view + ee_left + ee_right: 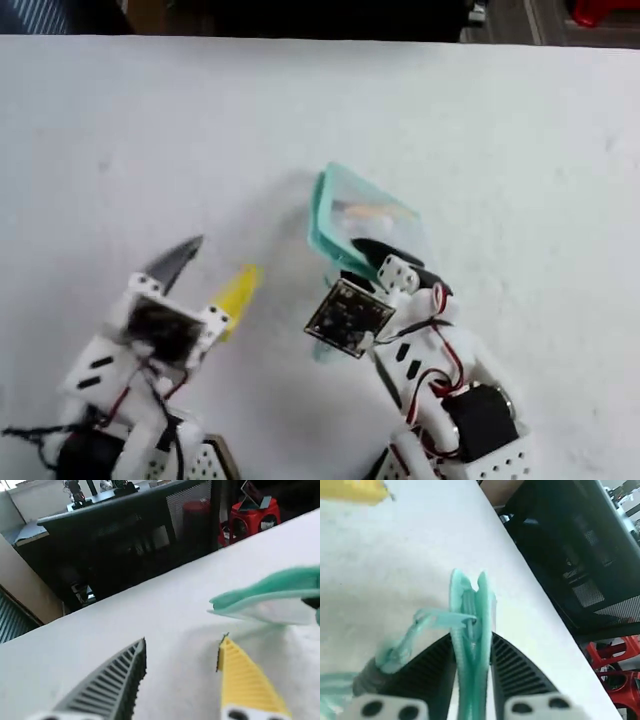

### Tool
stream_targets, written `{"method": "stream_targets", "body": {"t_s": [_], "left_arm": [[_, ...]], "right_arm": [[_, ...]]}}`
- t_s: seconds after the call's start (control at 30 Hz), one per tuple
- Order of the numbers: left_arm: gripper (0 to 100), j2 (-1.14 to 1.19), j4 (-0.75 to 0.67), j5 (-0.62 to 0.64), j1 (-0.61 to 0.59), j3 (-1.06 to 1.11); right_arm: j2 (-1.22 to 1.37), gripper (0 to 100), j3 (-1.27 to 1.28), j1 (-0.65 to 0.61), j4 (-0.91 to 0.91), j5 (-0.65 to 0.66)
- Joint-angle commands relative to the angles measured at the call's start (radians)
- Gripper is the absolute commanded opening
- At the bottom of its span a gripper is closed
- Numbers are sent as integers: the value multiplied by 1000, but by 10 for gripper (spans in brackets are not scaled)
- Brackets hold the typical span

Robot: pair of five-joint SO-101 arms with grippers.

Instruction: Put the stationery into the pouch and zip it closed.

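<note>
The pouch (352, 205), teal-edged with clear sides, sits near the middle of the white desk (470, 130), with its end toward the arms raised off the surface. Through the clear side a pale tan shape (366, 210) shows inside (what it is cannot be made out). In the high view the pouch's near end is covered by the right arm's wrist camera (348, 315). Whether the zip is open or closed cannot be told.

The right claw (378, 252) is clamped narrow on the pouch's teal edge. In its wrist view the black fingers (432, 667) press the folded rim (470, 645) from both sides, and a teal cord (422, 625) trails from the rim just beside them.

The left claw (222, 258) is near the pouch but apart from it, spread wide and holding nothing, with its gray finger (112, 680) and yellow finger (247, 680) low over the desk. In its wrist view the pouch's edge is raised beyond the yellow tip and cut off at the frame's side. Past the far edge of the desk stand dark furniture (125, 525) and a red object (252, 512) (too far off to name).
</note>
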Motion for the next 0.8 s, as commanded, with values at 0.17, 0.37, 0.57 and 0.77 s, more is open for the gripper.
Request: {"method": "stream_targets", "body": {"t_s": [0.17, 0.37, 0.57, 0.77], "left_arm": [[294, 5, -121, -158, 93, 58], [294, 4, -130, -54, 220, 104], [294, 2, -52, -6, 265, 26], [294, 2, 34, -3, 354, -98]], "right_arm": [[-12, 16, -204, -68, 199, -11], [-12, 16, -298, -193, 295, -11], [-12, 16, -387, -229, 367, -11], [-10, 16, -462, -272, 423, -11]]}}
